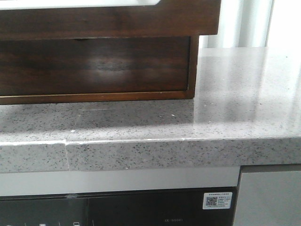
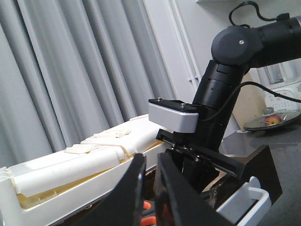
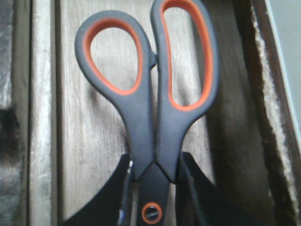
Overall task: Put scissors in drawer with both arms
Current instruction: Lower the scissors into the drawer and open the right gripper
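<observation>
**Scissors held over drawer interior, right claw gripping near pivot**

Right wrist view: scissors [image 3: 150, 117] are clamped in the right claw [image 3: 153, 188], black fingers [image 3: 200, 197] on both sides of the handle necks just by the pivot screw. Blades are hidden below the frame edge. The loops point away from the claw, over a pale wood-grain floor with raised dark walls to either side; looks like the inside of the drawer [image 3: 89, 141], though I can't tell whether the scissors touch the floor or hang just above.

Front view: the drawer [image 1: 94, 66] sits on the grey speckled counter [image 1: 225, 117], glossy dark front, white strip along the top. No arms or scissors visible here.

Left wrist view: left claw [image 2: 149, 188] is narrow, fingers almost together, nothing seen between them. A bit of orange shows below the fingers. The right arm [image 2: 221, 89] reaches down beside a white foam tray [image 2: 70, 165].

Handling, my judgement: scissors are light, rigid, with rubbery grey handles giving decent friction. The grip near the pivot keeps the blades shut and the weight balanced. The metal blades would be slippery to hold. Release low to avoid a bounce.
</observation>
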Robot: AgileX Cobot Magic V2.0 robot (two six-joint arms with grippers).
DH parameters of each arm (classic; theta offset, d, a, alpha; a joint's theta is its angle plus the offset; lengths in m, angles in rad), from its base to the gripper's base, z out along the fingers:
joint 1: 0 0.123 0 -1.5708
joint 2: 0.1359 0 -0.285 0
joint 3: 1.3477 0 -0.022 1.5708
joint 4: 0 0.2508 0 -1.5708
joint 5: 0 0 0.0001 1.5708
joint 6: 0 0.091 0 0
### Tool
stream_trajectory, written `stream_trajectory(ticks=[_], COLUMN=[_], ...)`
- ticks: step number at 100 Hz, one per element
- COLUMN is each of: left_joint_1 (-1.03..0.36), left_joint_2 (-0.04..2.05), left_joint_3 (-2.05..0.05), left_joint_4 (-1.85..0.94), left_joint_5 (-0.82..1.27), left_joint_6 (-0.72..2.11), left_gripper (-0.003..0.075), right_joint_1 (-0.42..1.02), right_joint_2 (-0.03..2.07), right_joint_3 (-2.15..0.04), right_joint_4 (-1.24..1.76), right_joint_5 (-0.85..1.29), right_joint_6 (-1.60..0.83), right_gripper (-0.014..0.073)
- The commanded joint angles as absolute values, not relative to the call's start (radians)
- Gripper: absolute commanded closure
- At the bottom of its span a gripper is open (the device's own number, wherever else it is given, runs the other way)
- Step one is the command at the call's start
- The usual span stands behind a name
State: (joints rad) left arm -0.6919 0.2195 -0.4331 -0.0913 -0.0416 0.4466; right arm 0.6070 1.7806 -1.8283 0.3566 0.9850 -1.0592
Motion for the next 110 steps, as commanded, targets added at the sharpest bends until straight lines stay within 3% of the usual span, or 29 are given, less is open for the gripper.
stream_trajectory(ticks=[1,9,16,57,69,89,110], left_joint_1=[-0.697,-0.697,-0.697,-0.697,-0.697,-0.697,-0.697], left_joint_2=[0.230,0.230,0.230,0.230,0.230,0.230,0.230], left_joint_3=[-0.463,-0.463,-0.463,-0.463,-0.463,-0.463,-0.463], left_joint_4=[-0.102,-0.102,-0.102,-0.102,-0.102,-0.102,-0.106], left_joint_5=[-0.115,-0.119,-0.120,-0.157,-0.167,-0.168,-0.168], left_joint_6=[0.440,0.440,0.440,0.440,0.440,0.440,0.440], left_gripper=[0.0716,0.0716,0.0716,0.0716,0.0716,0.0717,0.0717], right_joint_1=[0.602,0.602,0.602,0.602,0.602,0.602,0.602], right_joint_2=[1.760,1.760,1.760,1.714,1.655,1.520,1.364], right_joint_3=[-1.852,-1.852,-1.852,-1.852,-1.852,-1.852,-1.848], right_joint_4=[0.374,0.374,0.374,0.386,0.432,0.483,0.525], right_joint_5=[0.952,0.952,0.952,0.939,0.939,0.937,0.960], right_joint_6=[-1.056,-1.056,-1.056,-1.056,-1.052,-1.018,-0.941], right_gripper=[0.0568,0.0450,0.0399,0.0398,0.0456,0.0718,0.0708])
